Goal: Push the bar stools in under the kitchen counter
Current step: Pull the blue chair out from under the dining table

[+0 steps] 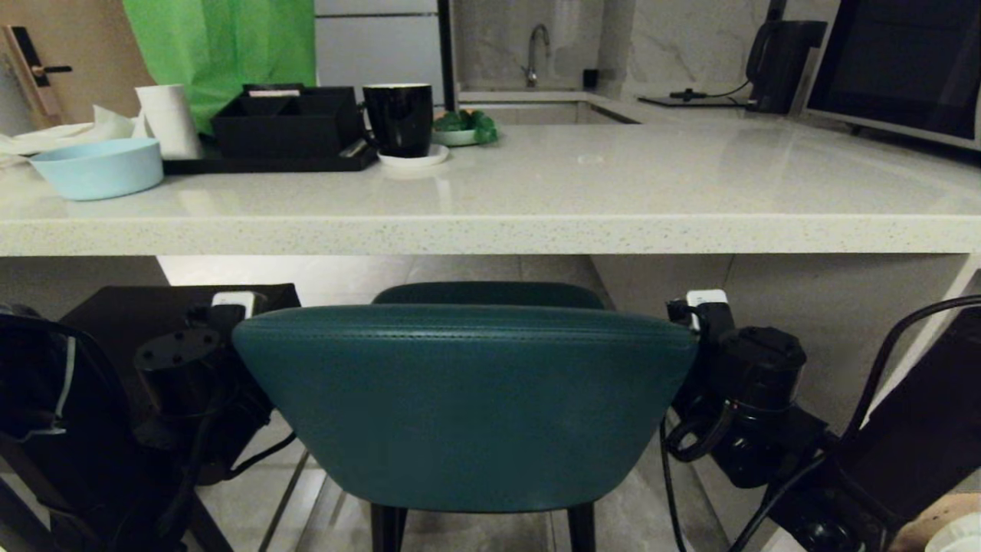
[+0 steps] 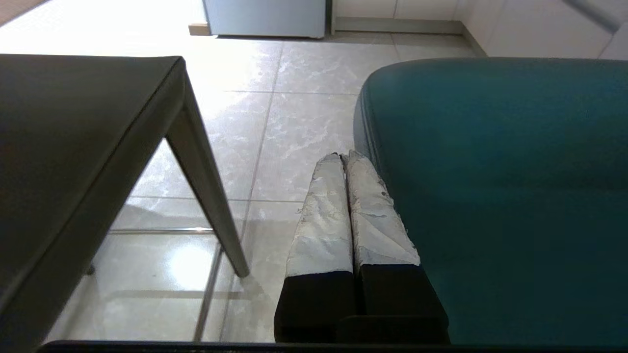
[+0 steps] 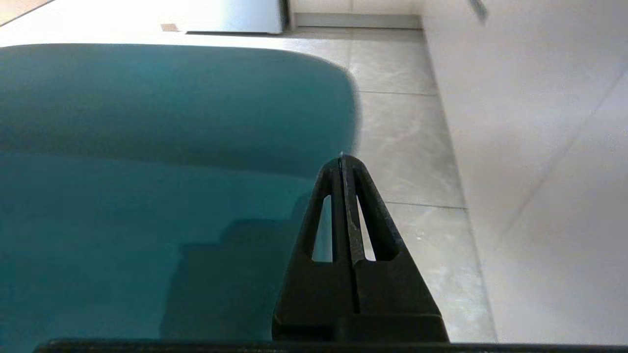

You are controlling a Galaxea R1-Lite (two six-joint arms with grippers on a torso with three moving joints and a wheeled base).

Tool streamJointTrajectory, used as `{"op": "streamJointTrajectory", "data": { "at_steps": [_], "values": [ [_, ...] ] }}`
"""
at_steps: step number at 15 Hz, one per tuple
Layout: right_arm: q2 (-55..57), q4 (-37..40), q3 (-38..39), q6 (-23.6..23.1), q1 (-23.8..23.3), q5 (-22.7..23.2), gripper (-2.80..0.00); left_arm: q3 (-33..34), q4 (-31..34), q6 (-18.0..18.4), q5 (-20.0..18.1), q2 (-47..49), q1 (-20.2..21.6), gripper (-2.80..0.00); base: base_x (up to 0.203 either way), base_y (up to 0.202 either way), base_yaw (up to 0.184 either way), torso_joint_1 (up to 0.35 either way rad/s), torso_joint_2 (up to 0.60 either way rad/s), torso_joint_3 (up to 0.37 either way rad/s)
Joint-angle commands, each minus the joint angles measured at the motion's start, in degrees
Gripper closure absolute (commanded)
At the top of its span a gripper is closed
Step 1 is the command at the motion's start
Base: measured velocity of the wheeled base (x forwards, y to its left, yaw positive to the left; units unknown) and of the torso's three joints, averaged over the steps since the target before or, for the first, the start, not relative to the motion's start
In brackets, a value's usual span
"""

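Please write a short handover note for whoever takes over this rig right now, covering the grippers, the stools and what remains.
Left gripper: shut, holding nothing, at the left edge of the teal stool's backrest.
Right gripper: shut, holding nothing, at the backrest's right edge.
Teal stool: straight ahead, seat front under the kitchen counter's edge, backrest on the robot's side of it.
Dark stool: to the left, beside the teal one; how far in it sits cannot be told.
Done: both arms bracket the backrest.
Left: push the teal stool fully under, then check the dark stool.
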Motion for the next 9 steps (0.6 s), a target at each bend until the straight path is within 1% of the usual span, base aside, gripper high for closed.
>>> {"op": "streamJointTrajectory", "data": {
  "at_steps": [1, 3, 9],
  "values": [
    [1.5, -0.9, 0.0, -0.1, 1.7, -0.1, 0.0, 0.3, -0.4, -0.1, 0.0, -0.2, -0.2, 0.0, 0.0, 0.0, 0.0, 0.0, 0.0, 0.0],
    [1.4, -1.3, 0.2, -0.1, 3.0, -1.0, 0.0, 1.3, -0.4, -0.1, -0.1, -0.3, -0.5, 0.0, 0.0, 0.0, 0.0, 0.0, 0.0, 0.0],
    [0.4, -1.2, 0.4, 0.0, 2.9, -1.3, 0.0, 2.8, -0.4, 0.1, 0.1, -0.8, -1.5, 0.0, 0.0, 0.0, 0.0, 0.0, 0.0, 0.0]
  ]
}}
